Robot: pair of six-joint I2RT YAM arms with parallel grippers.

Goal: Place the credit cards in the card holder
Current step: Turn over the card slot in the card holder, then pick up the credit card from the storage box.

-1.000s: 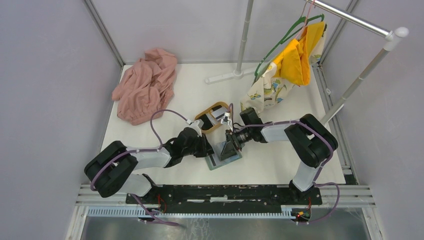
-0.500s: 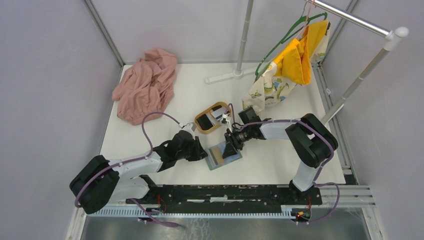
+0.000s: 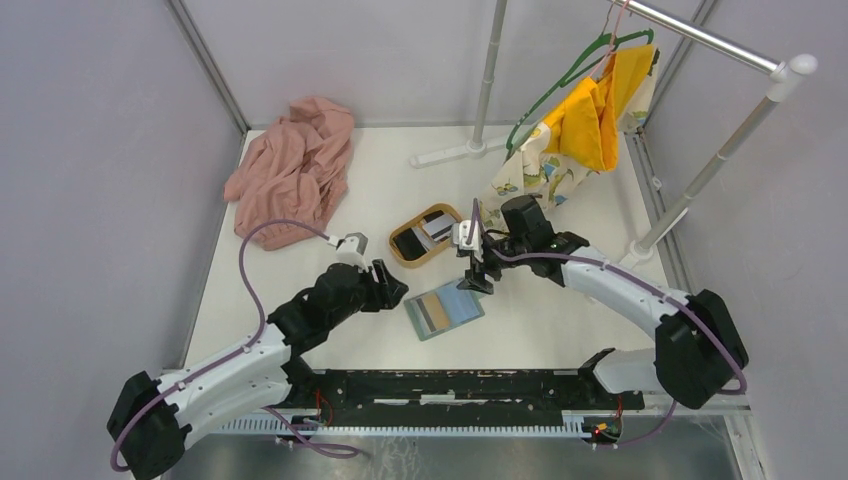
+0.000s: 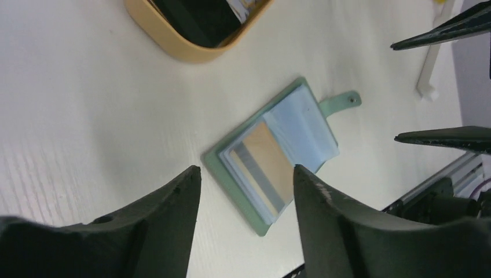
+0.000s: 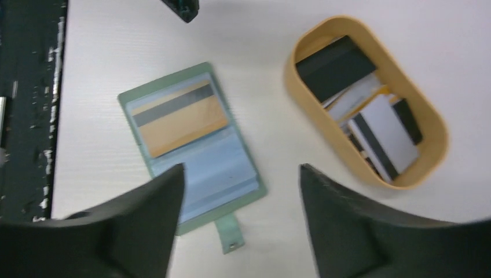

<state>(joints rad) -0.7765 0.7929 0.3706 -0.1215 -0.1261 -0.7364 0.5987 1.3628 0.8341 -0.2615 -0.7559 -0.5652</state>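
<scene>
From above, the left pincer [image 3: 392, 284] sits just left of the open card holder [image 3: 445, 310], and the right pincer [image 3: 478, 274] is at its far edge; their gaps are too small to judge here. Left wrist: jaws wide, empty, holder straight ahead, tray [image 4: 173, 49] cut off. Right wrist, blurry: wide, empty, credit cards [image 5: 379, 136] lying in the tray off to the right.

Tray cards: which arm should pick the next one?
Right, probably. Open right gripper hangs near the tray, credit cards fully in its wrist view; left gripper, also open, sees only its edge.
</scene>
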